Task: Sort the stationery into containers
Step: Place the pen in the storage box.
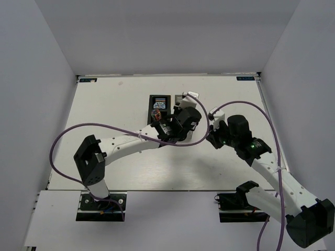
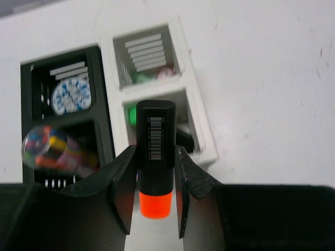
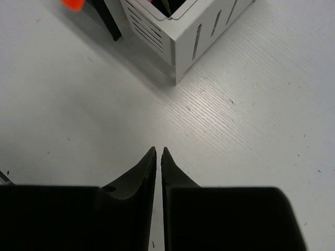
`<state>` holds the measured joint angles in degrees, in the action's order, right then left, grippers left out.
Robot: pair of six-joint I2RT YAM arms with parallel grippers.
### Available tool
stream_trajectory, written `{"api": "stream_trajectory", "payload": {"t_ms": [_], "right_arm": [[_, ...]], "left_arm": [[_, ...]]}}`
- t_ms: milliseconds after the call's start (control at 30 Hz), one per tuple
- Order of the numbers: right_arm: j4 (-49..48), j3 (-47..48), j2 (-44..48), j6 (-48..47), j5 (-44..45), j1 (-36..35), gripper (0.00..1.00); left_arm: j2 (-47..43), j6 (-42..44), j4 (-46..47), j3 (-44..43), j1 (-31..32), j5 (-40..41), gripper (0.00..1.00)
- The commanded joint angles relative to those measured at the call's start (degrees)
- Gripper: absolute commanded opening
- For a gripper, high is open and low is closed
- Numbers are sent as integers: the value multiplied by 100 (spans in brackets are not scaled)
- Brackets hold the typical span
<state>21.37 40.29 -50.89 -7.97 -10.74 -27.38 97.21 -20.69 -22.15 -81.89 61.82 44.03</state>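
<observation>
1. Toward the far edge of the surface, about midway along it, stands the block of containers. The left end effector hangs at the block's near side.
2. That end effector is clamped on the black highlighter, its fingers pressing the barrel next to the orange end. The barcoded end points over the near white bin, where something green lies.
3. The highlighter looks like light, stiff, smooth plastic. A hold across the barrel seems right, since a glossy body pinched near a tip could twist or slip.
4. It does not look fragile, so a short drop into the bin should do no harm.
5. The right end effector is pinched closed on nothing, well above bare surface beside the white corner of the containers.
</observation>
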Motion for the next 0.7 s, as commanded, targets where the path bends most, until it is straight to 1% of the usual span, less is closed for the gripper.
{"api": "stream_trajectory", "payload": {"t_ms": [0,133,267,300,400,433,567,667], "right_arm": [[-89,-57,141,-100,-156,57,11],[-89,-66,168,-82,-235,118,12],[-80,-92,185,-82,-270,154,12],[-89,-101,185,-82,-297,180,12],[-89,-101,203,-82,-341,197,12],[-106,-101,194,-91,-332,198,13],[-80,-109,194,-91,-358,259,13],[-62,-101,211,-91,-393,286,16]], "left_arm": [[166,1005,1537,-169,-187,334,0],[456,1067,1837,-486,-381,361,0],[676,1058,2328,-363,-495,413,0],[694,988,2503,-293,-548,431,0],[782,523,2523,-162,-680,308,0],[799,252,2505,-144,-706,256,0],[887,-101,2479,-20,-777,53,0],[949,-278,2461,59,-794,-8,0]]}}
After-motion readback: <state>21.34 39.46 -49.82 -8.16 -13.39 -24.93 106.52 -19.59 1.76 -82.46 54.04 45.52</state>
